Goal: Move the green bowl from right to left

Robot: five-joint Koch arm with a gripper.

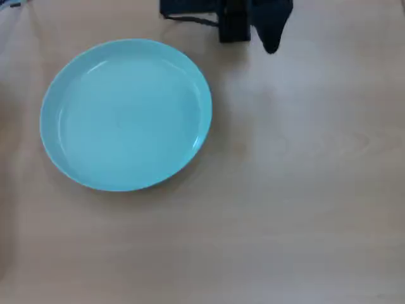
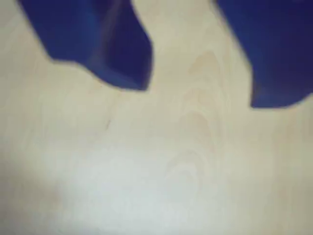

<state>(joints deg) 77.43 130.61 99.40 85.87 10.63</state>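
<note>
1. The two dark fingers of the gripper stood apart in the wrist view, with bare wood showing in the wide gap between them and nothing held.
2. In that view the right finger reached lower into the frame than the left one; both looked blurred, so their exact tips were hard to make out.
3. In the overhead view the bowl lay flat on the left part of the table, upright and empty.
4. To the right of the bowl, at the top edge of the overhead view, sat the black gripper, well apart from the bowl's rim.
5. The right part of the table was pale wood with faint grain.
</note>
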